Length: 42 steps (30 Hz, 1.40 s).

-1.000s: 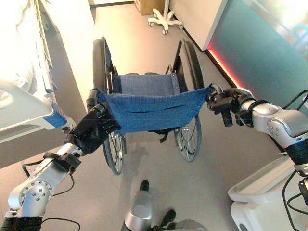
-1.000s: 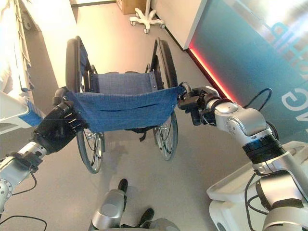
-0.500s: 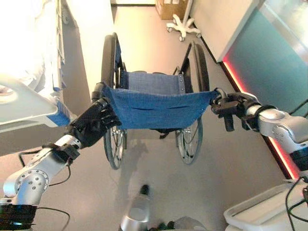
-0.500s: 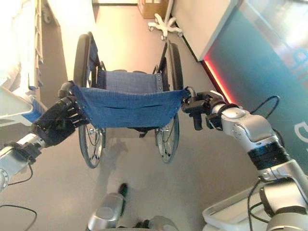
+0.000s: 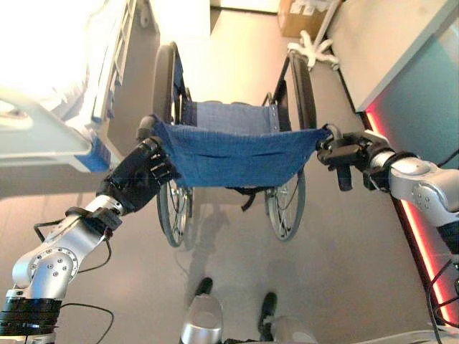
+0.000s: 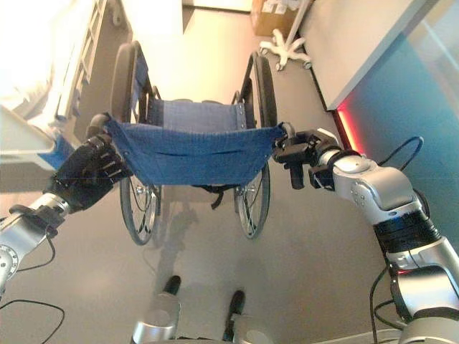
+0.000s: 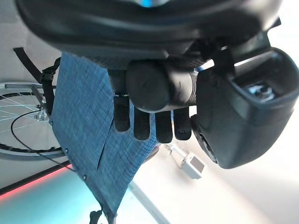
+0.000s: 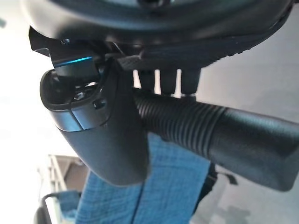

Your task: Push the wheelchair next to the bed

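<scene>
Beside the white-railed hospital bed (image 5: 64,136), the blue-fabric-backed black wheelchair (image 5: 233,154) stood on grey floor, its ribbed push handles clasped by the left hand (image 5: 140,179) and right hand (image 5: 344,152), presumably for even steering.

You are looking at a hospital or care room: a bed (image 5: 50,136) with pale side rails and white bedding stands at the left, a wheelchair (image 5: 233,154) sits on the smooth floor (image 5: 344,244), and a white wheeled stand base (image 5: 313,51) waits by the far wall.

A white wheeled stand base (image 6: 285,49) beside a cardboard box (image 6: 275,13).
</scene>
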Motion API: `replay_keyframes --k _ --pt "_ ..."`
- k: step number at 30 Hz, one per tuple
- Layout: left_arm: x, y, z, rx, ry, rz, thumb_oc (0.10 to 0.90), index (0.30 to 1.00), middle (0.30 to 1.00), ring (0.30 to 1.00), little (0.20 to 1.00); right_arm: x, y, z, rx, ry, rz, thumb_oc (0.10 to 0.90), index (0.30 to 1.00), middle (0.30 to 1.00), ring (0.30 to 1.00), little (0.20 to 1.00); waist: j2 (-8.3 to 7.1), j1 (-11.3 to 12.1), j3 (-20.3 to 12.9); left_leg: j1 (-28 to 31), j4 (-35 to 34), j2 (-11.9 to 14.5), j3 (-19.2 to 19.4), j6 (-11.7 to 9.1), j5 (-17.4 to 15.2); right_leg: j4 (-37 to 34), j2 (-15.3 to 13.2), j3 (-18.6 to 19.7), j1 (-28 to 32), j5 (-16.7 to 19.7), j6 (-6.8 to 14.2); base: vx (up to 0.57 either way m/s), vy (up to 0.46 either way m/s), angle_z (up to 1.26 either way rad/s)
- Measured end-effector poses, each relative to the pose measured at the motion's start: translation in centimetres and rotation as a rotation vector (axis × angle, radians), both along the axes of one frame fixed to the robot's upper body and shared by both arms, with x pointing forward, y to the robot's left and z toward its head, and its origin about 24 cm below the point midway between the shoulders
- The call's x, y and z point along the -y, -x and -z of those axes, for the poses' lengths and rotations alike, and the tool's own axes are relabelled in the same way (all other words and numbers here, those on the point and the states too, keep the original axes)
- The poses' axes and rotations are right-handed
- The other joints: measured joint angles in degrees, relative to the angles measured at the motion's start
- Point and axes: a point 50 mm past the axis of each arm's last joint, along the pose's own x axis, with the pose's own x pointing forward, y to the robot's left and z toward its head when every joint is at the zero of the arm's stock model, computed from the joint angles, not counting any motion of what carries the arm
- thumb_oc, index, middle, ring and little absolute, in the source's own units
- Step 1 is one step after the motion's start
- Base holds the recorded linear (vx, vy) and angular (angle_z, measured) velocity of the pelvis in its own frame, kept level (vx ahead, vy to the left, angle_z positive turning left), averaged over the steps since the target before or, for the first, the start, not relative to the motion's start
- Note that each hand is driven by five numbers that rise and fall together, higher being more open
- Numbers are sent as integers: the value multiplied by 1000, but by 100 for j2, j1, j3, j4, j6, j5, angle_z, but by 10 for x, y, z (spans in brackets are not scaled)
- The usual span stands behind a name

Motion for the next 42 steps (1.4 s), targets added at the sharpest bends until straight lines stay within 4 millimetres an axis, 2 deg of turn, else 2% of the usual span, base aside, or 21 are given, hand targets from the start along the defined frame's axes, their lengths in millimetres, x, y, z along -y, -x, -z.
replay_keyframes --k 2,6,7,9,11,12,13,14,15,17,18,19,23,28,31,32,33,35,36,39,42 --pt "0 0 1 -1 4 4 400 300 300 300 300 -2 -6 -1 -6 -7 0 400 300 300 300 300 -1 24 3 -50 207 83 148 -124 16 141 85 -81 28 -153 -101 170 -315 18" --pt "-4 2 6 -22 -16 -13 400 300 300 300 300 -6 -7 2 -14 -1 -14 400 300 300 300 300 -16 116 11 -412 1188 109 295 -125 20 239 167 -121 172 -265 -255 116 -171 10" --pt "-6 3 9 -33 -31 -20 400 300 300 300 300 -8 -7 6 -26 -1 -20 400 300 300 300 300 -8 140 15 -456 1437 134 299 -190 61 316 237 -161 245 -325 -333 204 -167 13" --pt "-9 3 11 -47 -52 -36 400 300 300 300 300 -10 -6 14 -45 -9 -24 400 300 300 300 300 -10 113 18 -628 1975 162 426 -245 117 527 191 -395 324 -435 -401 200 -17 22" --pt "-11 3 16 -65 -55 -46 400 300 300 300 300 -13 -6 20 -57 -3 -28 400 300 300 300 300 -18 110 16 -815 2468 95 409 -239 85 400 162 -364 550 -448 -423 217 43 11" --pt "-10 3 17 -69 -56 -40 400 300 300 300 300 -12 -6 20 -58 0 -24 400 300 300 300 300 -73 103 -5 -654 1649 -150 436 -86 -40 328 68 -300 552 -472 -446 209 65 3" --pt "-9 3 17 -69 -55 -31 400 300 300 300 300 -10 -6 18 -54 4 -23 400 300 300 300 300 -15 68 -19 -438 919 -228 484 -35 32 321 69 -301 540 -482 -428 302 119 19" --pt "-6 2 16 -65 -62 -9 400 300 300 300 300 -9 -6 14 -38 6 -18 400 300 300 300 300 141 -94 -64 -152 28 -223 884 337 248 348 146 -396 550 -574 -279 341 141 21" --pt "-3 -1 15 -54 -57 2 400 300 300 300 300 -9 -7 13 -23 29 -9 400 300 300 300 300 76 -131 -65 -116 -152 -305 924 362 378 305 50 -415 455 -606 -210 396 154 11" --pt "0 -5 15 -49 -62 8 400 300 300 300 300 -7 -7 11 -13 34 4 400 300 300 300 300 77 -48 -65 -133 -162 -389 1055 364 377 179 -26 -564 505 -597 -164 308 96 -21" --pt "0 -5 16 -49 -65 6 400 300 300 300 300 -6 -7 10 -9 31 6 400 300 300 300 300 77 -48 -64 -128 -171 -441 1071 367 379 10 -63 -581 570 -509 -29 328 103 -18" --pt "-1 -5 16 -48 -65 2 400 300 300 300 300 -7 -7 10 -8 31 6 400 300 300 300 300 77 -50 -64 -127 -169 -457 1071 366 378 -88 -71 -576 616 -470 12 373 129 -7" --pt "-2 -5 19 -50 -61 -9 400 300 300 300 300 -7 -6 15 -20 28 2 400 300 300 300 300 81 17 -62 -69 4 -460 1043 422 228 -240 -43 -521 797 -442 -15 344 161 -4" --pt "-1 -5 20 -51 -57 -2 400 300 300 300 300 -5 -5 17 -21 13 10 400 300 300 300 300 86 67 -61 -23 -10 -451 1048 419 209 -114 -41 -557 782 -477 -63 313 206 -1" --pt "1 -5 21 -54 -54 17 400 300 300 300 300 -2 -4 20 -24 3 16 400 300 300 300 300 122 19 -63 14 -49 -446 1078 480 191 646 -106 -602 457 -724 -42 276 228 4" --pt "1 -5 21 -55 -53 31 400 300 300 300 300 0 -3 20 -24 -5 17 400 300 300 300 300 141 -17 -58 17 -57 -461 1095 535 170 1284 -204 -567 165 -888 92 159 126 4" --pt "1 -5 20 -56 -55 39 400 300 300 300 300 2 -2 21 -25 -10 19 400 300 300 300 300 144 -45 -58 22 -64 -469 1128 556 164 1624 -252 -574 -4 -925 92 200 146 1" --pt "2 -5 21 -67 -62 62 400 300 300 300 300 7 2 26 -37 -20 17 400 300 300 300 300 143 -68 -61 72 -60 -519 1202 639 148 2750 -494 -559 -514 -975 141 201 100 3" --pt "2 -4 21 -73 -66 66 400 300 300 300 300 8 4 27 -37 -14 15 400 300 300 300 300 142 -109 -61 96 -60 -537 1238 666 131 3011 -580 -552 -621 -974 141 164 37 8" --pt "-1 -4 17 -77 -94 67 400 300 300 300 300 8 7 26 -28 -19 5 400 300 300 300 300 140 -177 -62 110 -65 -564 1232 688 141 2827 -571 -515 -590 -982 125 197 -3 5" --pt "-4 -5 14 -78 -116 61 400 300 300 300 300 6 8 24 -17 -19 -5 400 300 300 300 300 138 -205 -63 96 -64 -635 1125 687 141 1910 -426 -332 -130 -992 106 168 -4 -3"
